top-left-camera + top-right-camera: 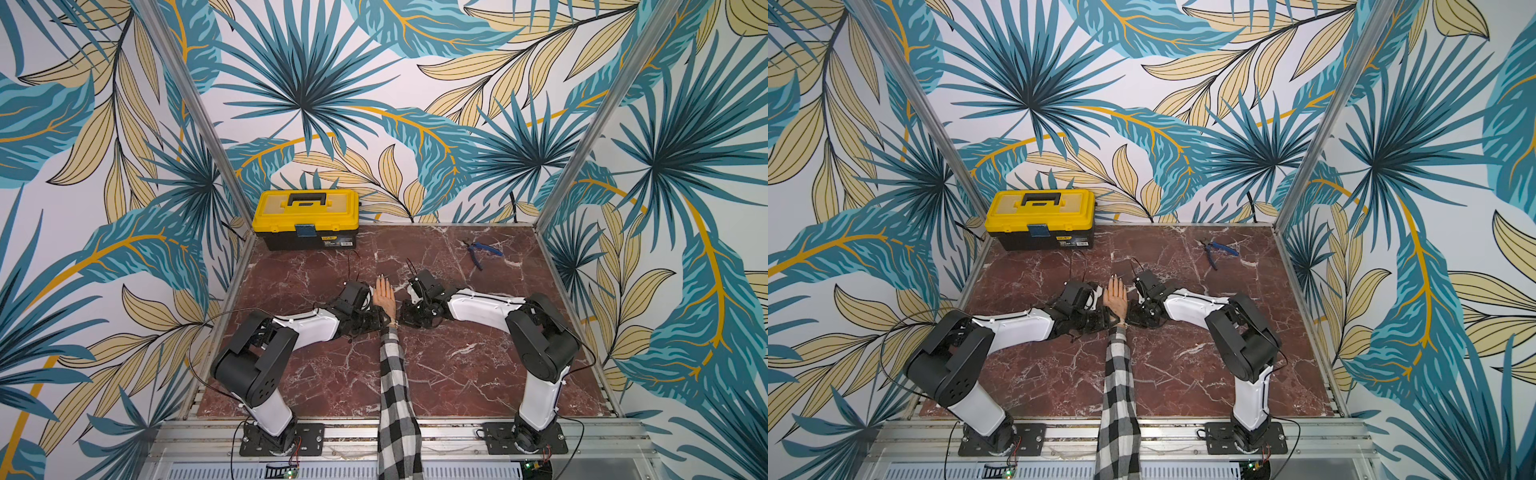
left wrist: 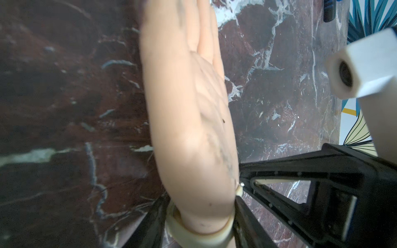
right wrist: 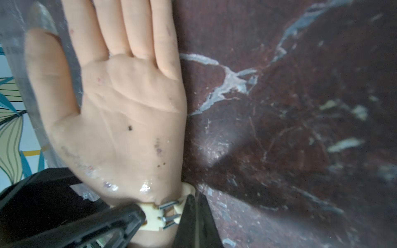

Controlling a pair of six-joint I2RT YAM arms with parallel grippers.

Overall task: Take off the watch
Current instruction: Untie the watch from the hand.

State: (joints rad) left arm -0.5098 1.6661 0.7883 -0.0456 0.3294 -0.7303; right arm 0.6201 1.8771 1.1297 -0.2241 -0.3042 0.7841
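A mannequin hand (image 1: pixel 383 297) lies palm up mid-table in both top views, its arm in a black-and-white plaid sleeve (image 1: pixel 392 395). The watch (image 3: pixel 154 216) sits on the wrist. Its pale strap (image 2: pixel 193 238) wraps the wrist and its metal buckle pins face up. The case is hidden. My left gripper (image 2: pixel 199 214) (image 1: pixel 380 322) is shut on the wrist, one finger on each side over the strap. My right gripper (image 3: pixel 196 197) (image 1: pixel 402 318) is pinched shut on the strap end beside the buckle, on the little-finger side.
A yellow and black toolbox (image 1: pixel 305 218) stands at the back left against the wall. Blue-handled pliers (image 1: pixel 482 251) lie at the back right. Patterned walls enclose the marble table (image 1: pixel 457 365) on three sides. Both arms reach in towards the wrist from either side.
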